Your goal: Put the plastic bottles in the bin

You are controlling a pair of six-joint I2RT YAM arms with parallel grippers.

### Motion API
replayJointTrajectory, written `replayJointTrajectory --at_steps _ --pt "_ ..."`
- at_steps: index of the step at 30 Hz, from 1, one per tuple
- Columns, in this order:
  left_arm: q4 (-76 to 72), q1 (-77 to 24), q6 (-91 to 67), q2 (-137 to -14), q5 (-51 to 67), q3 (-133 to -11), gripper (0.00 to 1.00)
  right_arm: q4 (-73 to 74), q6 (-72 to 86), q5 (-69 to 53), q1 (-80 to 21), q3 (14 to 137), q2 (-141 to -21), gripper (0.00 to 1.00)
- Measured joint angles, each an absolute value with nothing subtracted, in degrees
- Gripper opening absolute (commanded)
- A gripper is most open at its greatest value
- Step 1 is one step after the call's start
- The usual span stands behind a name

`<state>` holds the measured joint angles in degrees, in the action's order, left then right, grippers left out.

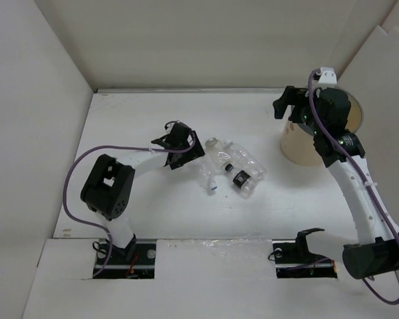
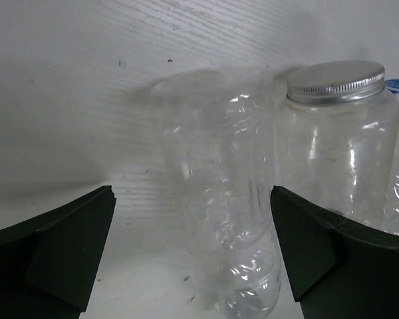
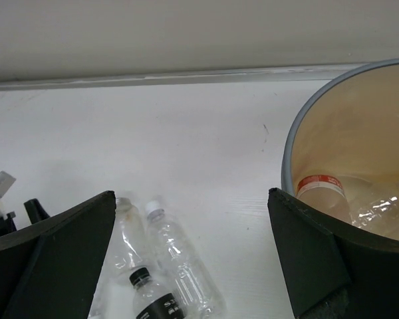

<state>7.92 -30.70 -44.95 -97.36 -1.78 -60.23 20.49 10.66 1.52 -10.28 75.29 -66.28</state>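
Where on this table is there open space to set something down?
Bare table runs along the near side, between the bottles and the arm bases, and along the far side up to the back wall. A narrower gap lies between the bottles and the bin. The centre is crowded: bottles bunched, left end effector beside them.

Bottles (image 1: 243, 166) lie bunched mid-table — open tabletop (image 1: 153, 212) before and behind; bin (image 1: 296, 146) stands well apart.
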Motion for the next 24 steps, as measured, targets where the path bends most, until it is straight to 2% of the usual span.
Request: replayJointTrajectory --at_steps 4,8,12,13,16,18,24 --pt "6.5 -30.7 -46.0 -101.8 -2.9 -62.3 1.00 20.5 10.2 1.8 -11.0 74.0 -66.3 1.00" --pt "7.0 -30.7 -46.7 -103.2 -4.9 -64.7 0.93 20.4 9.7 2.0 -11.3 74.0 -66.4 1.00" --pt "8.8 -30.7 -48.1 -105.1 -7.6 -67.5 0.34 19.7 9.4 1.9 -11.3 73.5 -66.4 1.00" --pt "9.3 -30.7 -48.0 -105.5 -8.3 -67.9 0.25 19.5 9.3 1.7 -11.4 73.3 -66.4 1.00" --pt "10.7 -30.7 -48.8 -106.0 -9.5 -68.6 0.14 19.4 9.1 0.5 -11.9 73.1 -66.5 1.00" --pt "11.3 -30.8 -49.0 -106.1 -10.4 -68.8 0.00 18.9 8.6 -1.5 -12.5 73.1 -66.8 1.00" --pt "15.9 -30.9 -50.0 -104.3 -15.9 -68.8 0.00 15.5 5.5 -16.3 -17.8 72.2 -70.4 1.00"
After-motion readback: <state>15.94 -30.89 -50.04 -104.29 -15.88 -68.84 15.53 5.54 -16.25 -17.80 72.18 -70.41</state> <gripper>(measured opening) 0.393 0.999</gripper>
